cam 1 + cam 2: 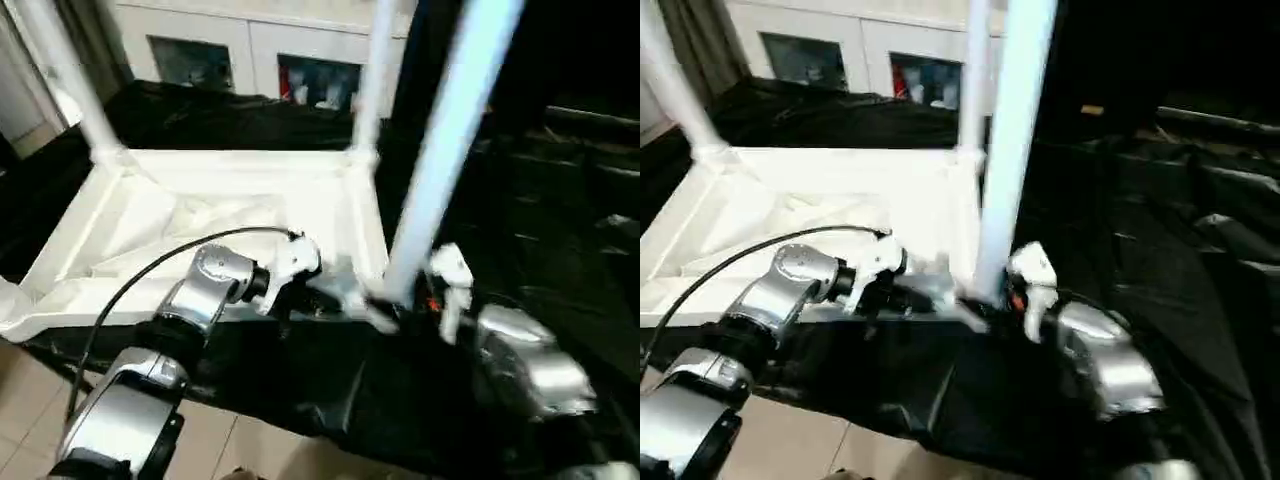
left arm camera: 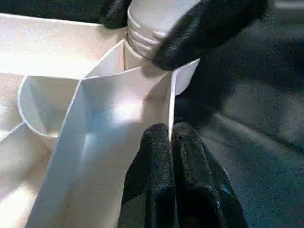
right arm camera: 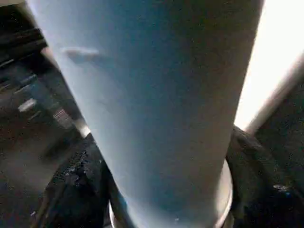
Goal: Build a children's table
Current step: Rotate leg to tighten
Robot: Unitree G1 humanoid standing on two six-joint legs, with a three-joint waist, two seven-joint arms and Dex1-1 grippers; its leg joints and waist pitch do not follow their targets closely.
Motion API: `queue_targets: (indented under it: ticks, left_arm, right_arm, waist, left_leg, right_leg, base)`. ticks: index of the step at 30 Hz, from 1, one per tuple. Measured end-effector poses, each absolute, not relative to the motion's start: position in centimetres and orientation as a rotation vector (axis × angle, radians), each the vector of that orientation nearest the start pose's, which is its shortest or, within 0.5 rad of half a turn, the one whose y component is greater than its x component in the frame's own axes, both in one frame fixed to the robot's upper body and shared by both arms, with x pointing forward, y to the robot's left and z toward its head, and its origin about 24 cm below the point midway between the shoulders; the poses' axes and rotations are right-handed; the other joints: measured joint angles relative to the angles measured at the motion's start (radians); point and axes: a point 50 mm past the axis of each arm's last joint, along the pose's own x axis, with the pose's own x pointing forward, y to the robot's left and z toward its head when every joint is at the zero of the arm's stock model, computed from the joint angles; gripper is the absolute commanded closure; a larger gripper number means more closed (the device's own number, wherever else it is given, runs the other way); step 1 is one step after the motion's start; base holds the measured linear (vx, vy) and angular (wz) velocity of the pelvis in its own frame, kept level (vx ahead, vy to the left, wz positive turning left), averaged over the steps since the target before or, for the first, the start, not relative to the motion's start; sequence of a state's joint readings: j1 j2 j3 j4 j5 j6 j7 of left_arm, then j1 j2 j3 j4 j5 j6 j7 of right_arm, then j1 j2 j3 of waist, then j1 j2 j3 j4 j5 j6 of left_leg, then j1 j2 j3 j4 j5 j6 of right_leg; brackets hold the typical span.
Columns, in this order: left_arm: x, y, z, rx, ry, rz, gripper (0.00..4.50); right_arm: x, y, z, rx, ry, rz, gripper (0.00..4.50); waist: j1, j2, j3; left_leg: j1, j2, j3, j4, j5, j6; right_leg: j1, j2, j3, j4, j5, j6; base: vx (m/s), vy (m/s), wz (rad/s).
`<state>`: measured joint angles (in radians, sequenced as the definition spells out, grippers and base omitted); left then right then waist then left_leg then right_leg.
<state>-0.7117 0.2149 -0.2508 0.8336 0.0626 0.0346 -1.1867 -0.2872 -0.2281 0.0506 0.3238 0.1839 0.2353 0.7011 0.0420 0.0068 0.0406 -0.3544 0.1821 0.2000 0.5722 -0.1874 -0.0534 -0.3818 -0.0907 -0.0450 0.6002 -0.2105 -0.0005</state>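
**Near-right leg standing at its socket, left gripper pinching the rim**

Table top point(image 1: 200, 215) is lying underside-up on black sheeting point(image 1: 560, 230), ribs and raised rim facing the camera. Two far legs point(image 1: 65, 75) point(image 1: 372, 70) are standing in the far corner sockets, tops cut off by the frame edge.

Left gripper point(image 2: 170, 142) is pinching the thin rim wall at the near-right corner, fingers point(image 2: 152, 171) pressed together on either side of it.

Near-right leg point(image 1: 445, 150) is standing upright at that corner socket; its ribbed lower end point(image 2: 147, 28) is sitting right at the socket mouth. Can't tell how deep it's seated.

Right gripper point(image 1: 400, 300) is wrapping the leg's base, fingers point(image 2: 209, 28) spread on both sides of the tube. Contact is looking close, but the head views are motion-blurred there, so grip firmness is hard to judge. Right wrist view is showing the leg point(image 3: 156, 104) up close, black fingers flanking it.
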Motion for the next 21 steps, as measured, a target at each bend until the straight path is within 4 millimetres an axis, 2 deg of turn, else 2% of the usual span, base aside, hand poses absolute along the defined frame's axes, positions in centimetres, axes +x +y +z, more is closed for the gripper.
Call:
queue_targets:
  ticks: [2,4,8,11,12,14,15,16,19,21]
  left_arm:
    - [33.2,8.8,4.3,0.314,0.421,-1.303,4.50]
    - [33.4,7.5,4.2,0.303,0.410,-1.247,4.50]
    - [33.4,6.6,4.0,0.287,0.410,-1.214,4.50]
    - [33.3,6.6,4.0,0.281,0.410,-1.218,4.50]
    - [33.3,6.5,4.0,0.280,0.409,-1.220,4.50]
    - [33.3,6.5,4.0,0.279,0.403,-1.226,4.50]
    - [33.3,6.5,4.0,0.279,0.402,-1.231,4.50]
    - [33.3,6.5,4.0,0.280,0.399,-1.237,4.50]
    - [33.2,6.6,4.1,0.279,0.401,-1.254,4.50]
    - [33.1,7.4,4.2,0.281,0.414,-1.301,4.50]
  right_arm:
    - [30.0,-14.2,2.6,0.076,0.285,0.591,1.75]
    - [30.6,-13.8,2.5,0.117,0.279,0.454,1.75]
    - [30.9,-13.2,2.6,0.113,0.269,0.352,1.76]
    - [30.8,-13.2,2.6,0.089,0.260,0.347,1.76]
    - [30.8,-13.2,2.6,0.088,0.256,0.349,1.20]
    - [30.8,-13.3,2.7,0.083,0.248,0.357,1.06]
    - [30.7,-13.3,2.7,0.083,0.246,0.365,1.06]
    - [30.6,-13.4,2.8,0.073,0.244,0.377,0.87]
    - [30.4,-13.8,2.9,0.047,0.247,0.440,0.87]
    - [29.9,-14.2,3.0,0.009,0.252,0.546,0.87]
  waist:
    - [-0.009,0.001,0.000]
    - [-0.010,0.001,-0.001]
    - [-0.010,0.012,-0.004]
    - [-0.010,0.016,-0.006]
    - [-0.009,0.021,-0.006]
    - [-0.011,0.028,-0.006]
    - [-0.011,0.029,-0.006]
    - [-0.010,0.029,-0.006]
    - [-0.010,0.029,-0.006]
    - [-0.010,0.031,-0.006]
  left_leg:
    - [0.000,-0.001,0.000,0.000,0.000,0.000]
    - [0.001,-0.002,0.000,0.000,0.000,0.000]
    - [0.000,-0.002,0.000,-0.001,0.000,0.000]
    - [0.000,-0.003,0.000,-0.002,0.000,0.000]
    - [0.000,-0.003,-0.001,-0.002,0.000,0.000]
    - [0.000,-0.003,-0.001,-0.002,0.000,0.000]
    - [0.000,-0.003,-0.001,-0.002,0.000,0.000]
    - [0.000,-0.003,-0.001,-0.003,0.000,0.000]
    - [0.000,-0.003,-0.001,-0.004,0.000,0.000]
    - [-0.001,-0.002,-0.001,-0.004,0.000,0.000]
  right_leg:
    - [0.000,0.000,0.001,-0.001,0.000,0.000]
    - [0.001,-0.001,0.002,-0.002,0.001,-0.001]
    - [0.001,-0.001,0.002,-0.004,0.003,-0.001]
    - [0.001,-0.001,0.002,-0.004,0.003,-0.001]
    - [0.001,-0.001,0.001,-0.005,0.004,-0.001]
    - [0.001,-0.001,0.002,-0.005,0.004,-0.001]
    - [0.001,-0.001,0.002,-0.005,0.004,-0.001]
    - [0.001,0.000,0.001,-0.005,0.004,-0.001]
    - [0.001,0.000,0.001,-0.005,0.003,0.000]
    - [0.000,0.000,0.000,-0.006,0.003,0.001]
  base:
    - [0.000,0.000,0.00]
    - [0.000,0.000,0.00]
    - [0.000,0.000,0.00]
    - [0.000,0.000,0.00]
    - [0.000,0.000,0.00]
    - [0.000,0.000,0.00]
    - [0.000,0.000,0.00]
    - [0.000,0.000,0.00]
    - [0.000,0.000,0.00]
    - [0.000,0.000,0.00]
